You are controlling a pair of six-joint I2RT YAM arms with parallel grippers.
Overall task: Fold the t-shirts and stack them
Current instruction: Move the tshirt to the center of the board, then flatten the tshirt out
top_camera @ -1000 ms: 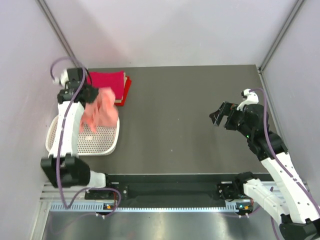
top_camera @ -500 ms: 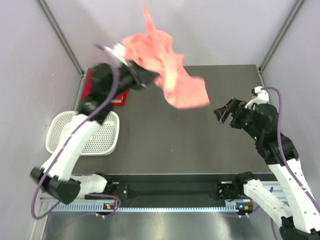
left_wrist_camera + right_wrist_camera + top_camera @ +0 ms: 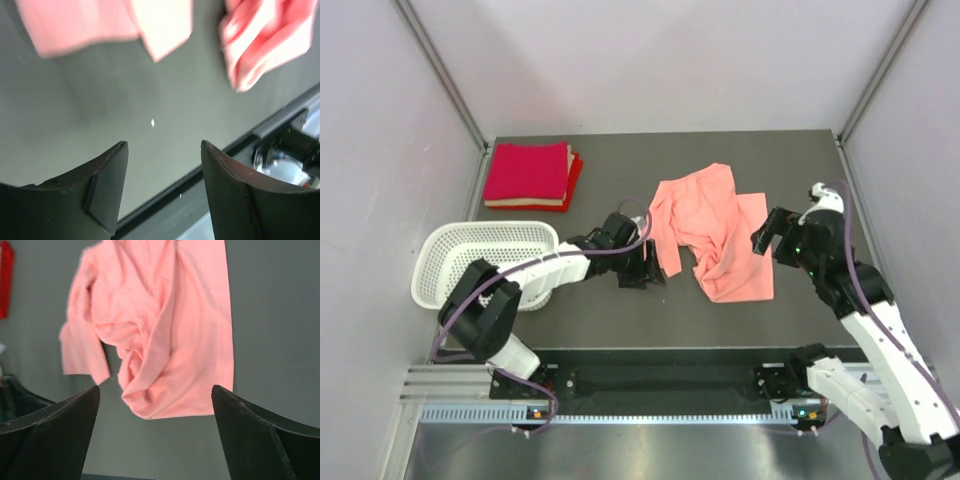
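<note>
A salmon-pink t-shirt (image 3: 712, 232) lies crumpled on the dark table, right of the middle. My left gripper (image 3: 646, 270) sits low over the table just off the shirt's left edge, open and holding nothing. The left wrist view shows the gripper (image 3: 162, 150) over bare table, with pink cloth (image 3: 95, 22) further ahead. My right gripper (image 3: 772, 236) hovers open at the shirt's right side. In the right wrist view the shirt (image 3: 165, 325) lies ahead of the wide-apart gripper (image 3: 156, 388). Folded crimson t-shirts (image 3: 528, 172) are stacked at the back left.
A white perforated basket (image 3: 440, 262) stands at the left, beside my left arm. The table's front rail (image 3: 282, 125) runs close by the left gripper. A sliver of the red stack (image 3: 5, 280) shows at the right wrist view's left edge.
My left arm swung the pink shirt up from the basket and across to the table's middle, then let it go as its jaws opened. The right gripper shifted slightly toward the shirt.
</note>
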